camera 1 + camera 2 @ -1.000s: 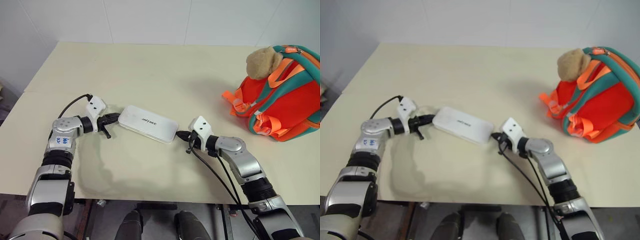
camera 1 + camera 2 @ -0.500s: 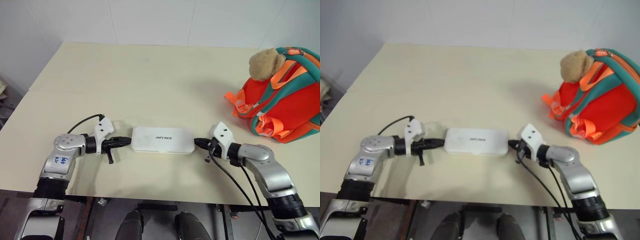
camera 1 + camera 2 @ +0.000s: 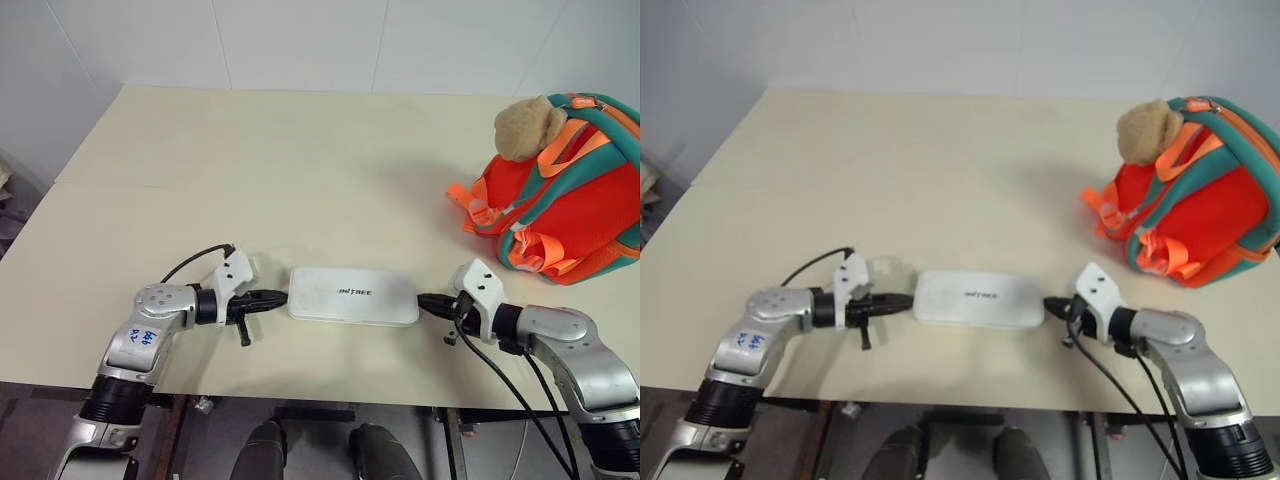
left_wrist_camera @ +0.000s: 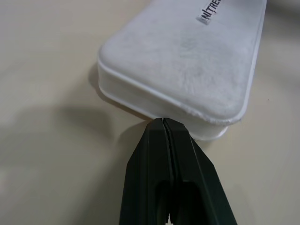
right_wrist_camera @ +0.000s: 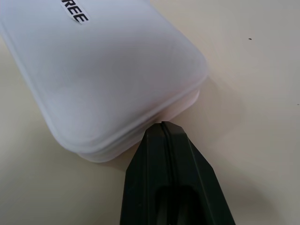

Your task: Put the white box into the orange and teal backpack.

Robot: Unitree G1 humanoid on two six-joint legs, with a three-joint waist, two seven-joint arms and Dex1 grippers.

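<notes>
The white box [image 3: 353, 296] lies flat on the cream table [image 3: 300, 160], close to the table's near edge, its long sides running along that edge and its small dark lettering facing up. The left gripper [image 3: 282, 297] has its two black fingers pressed together into a single point, and in the left wrist view that point [image 4: 162, 121] meets the lower rim of the box at one short end, holding nothing between the fingers. The right gripper [image 3: 421, 300] is likewise closed with nothing in it; in the right wrist view its joined tip [image 5: 163, 124] sits against the rim near the middle of the box's other short end. So the box lies between the two closed tips, one at each end, both arms low over the table and reaching inward toward it. The orange and teal backpack [image 3: 560, 190] stands well apart from the box, farther back on the table and off to the box's right, its orange straps trailing on the tabletop toward the box. A tan plush bear [image 3: 528, 126] rests on the top of the backpack, on the side nearer the box.
</notes>
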